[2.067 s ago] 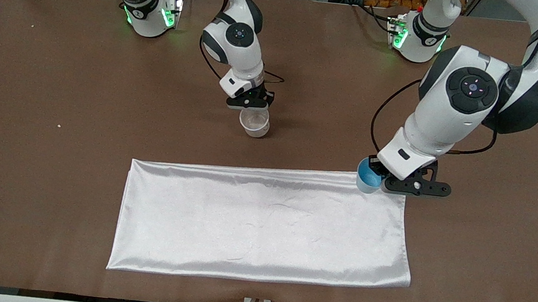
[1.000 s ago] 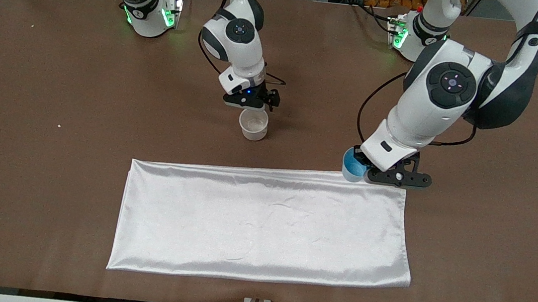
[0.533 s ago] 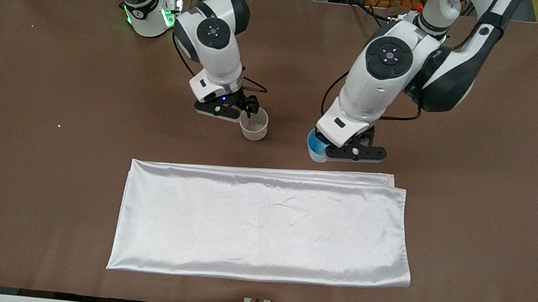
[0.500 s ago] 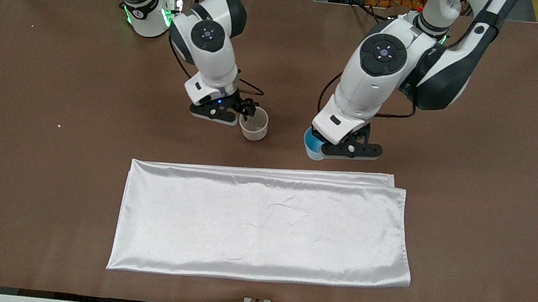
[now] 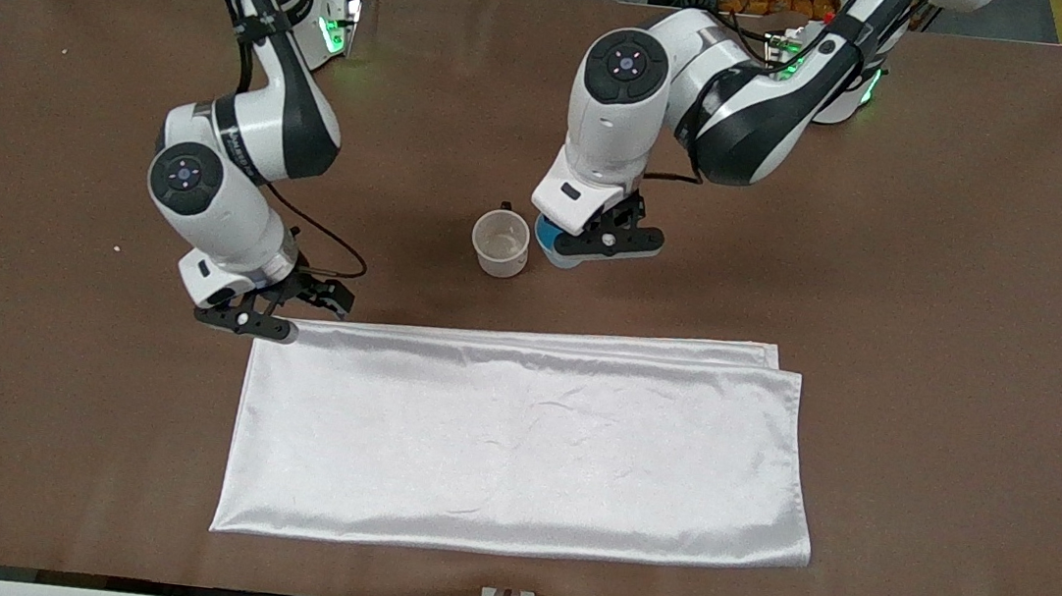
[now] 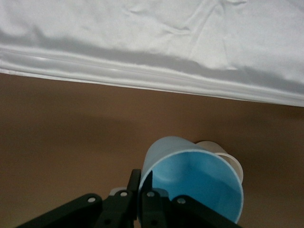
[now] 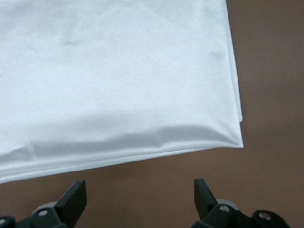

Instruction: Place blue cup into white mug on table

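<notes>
Blue cup grip: left gripper fingers are pinching the rim wall of the small round bright-blue plastic cup, closed on it.
Cup position: it is hanging just beside the off-white ceramic mug, over the matte brown table.
Right gripper: fingers are standing wide apart, holding nothing, over the corner of the shiny white cloth at the right arm's end.
Step in hand: carrying the cup to the mug.
Next move: it is likely needing centring over the mug mouth, then lowering and releasing.
</notes>
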You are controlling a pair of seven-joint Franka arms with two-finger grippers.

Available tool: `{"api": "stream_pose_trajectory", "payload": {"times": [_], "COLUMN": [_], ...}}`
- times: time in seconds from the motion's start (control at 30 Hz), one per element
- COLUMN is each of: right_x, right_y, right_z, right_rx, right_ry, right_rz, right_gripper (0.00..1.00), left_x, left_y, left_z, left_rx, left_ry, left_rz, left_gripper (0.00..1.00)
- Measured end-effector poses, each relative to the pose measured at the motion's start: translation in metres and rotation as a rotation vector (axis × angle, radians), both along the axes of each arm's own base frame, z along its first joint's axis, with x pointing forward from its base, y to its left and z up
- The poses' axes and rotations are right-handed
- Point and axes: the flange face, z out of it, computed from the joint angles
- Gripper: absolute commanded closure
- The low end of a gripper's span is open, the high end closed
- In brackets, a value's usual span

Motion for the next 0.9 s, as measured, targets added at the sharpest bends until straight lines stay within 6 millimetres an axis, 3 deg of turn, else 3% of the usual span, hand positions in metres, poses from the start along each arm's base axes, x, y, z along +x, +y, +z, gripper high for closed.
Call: {"api": "stream_pose_trajectory", "payload": {"times": [0.23,0.37,0.6,0.77,0.9], "right_x": [0.034,0.048,0.057,0.056,0.053], "right_y": [-0.062,-0.087,-0.098,-0.097,-0.11], "right_z": [-0.032,-0.049,-0.071,-0.073,-0.074], "right_rx": [-0.009,-0.01,-0.011,-0.012,-0.013], "right_ry": [0.025,0.035,0.047,0.05,0.057], "right_rz": [0.025,0.04,0.051,0.122,0.179], "right_gripper": [0.0,0.0,0.0,0.0,0.0], "left_x": [-0.026,-0.034,-0.043,-0.047,-0.051], "left_y": [-0.036,-0.051,-0.068,-0.077,-0.085], "left_z": [-0.025,-0.036,-0.052,-0.063,-0.077], "left_rx": [-0.011,-0.035,-0.061,-0.08,-0.085], "left_ry": [0.009,0.003,0.001,0.0,0.008], "left_rz": [0.041,0.075,0.101,0.128,0.14], "left_gripper": [1.0,1.0,1.0,1.0,1.0]}}
